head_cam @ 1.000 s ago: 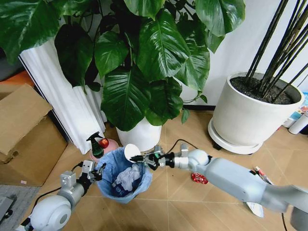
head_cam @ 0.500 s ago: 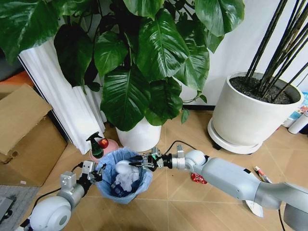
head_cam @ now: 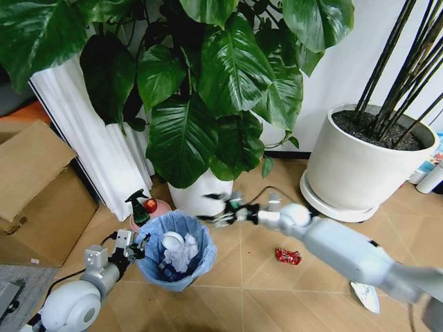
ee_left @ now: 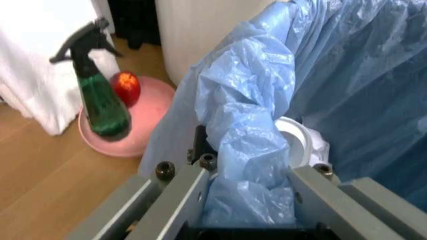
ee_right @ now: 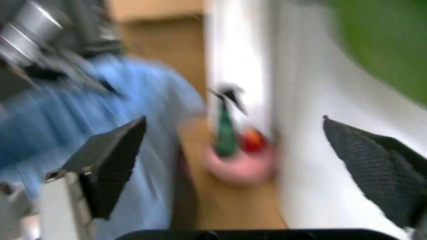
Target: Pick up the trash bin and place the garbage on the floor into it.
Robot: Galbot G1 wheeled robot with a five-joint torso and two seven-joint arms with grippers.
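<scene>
My left gripper (head_cam: 136, 246) is clamping the rim of the trash bin (head_cam: 172, 250), which is holding a white disc (head_cam: 172, 241) and crumpled paper (head_cam: 185, 253). My right gripper (head_cam: 220, 209), fingers apart and seemingly empty, is hovering beside the bin's rim, while a red wrapper (head_cam: 288, 256) is lying on the floor (head_cam: 256, 290).

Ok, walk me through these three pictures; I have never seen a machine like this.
It is a wheeled robot with two arms. One picture looks down from its head; the other two come from cameras on its wrists. The left gripper is shut on the rim of the trash bin, a small bin lined with a blue bag, with white paper and a white disc inside. The right gripper is open and empty, beside the bin. A red wrapper and a white scrap lie on the floor.
</scene>
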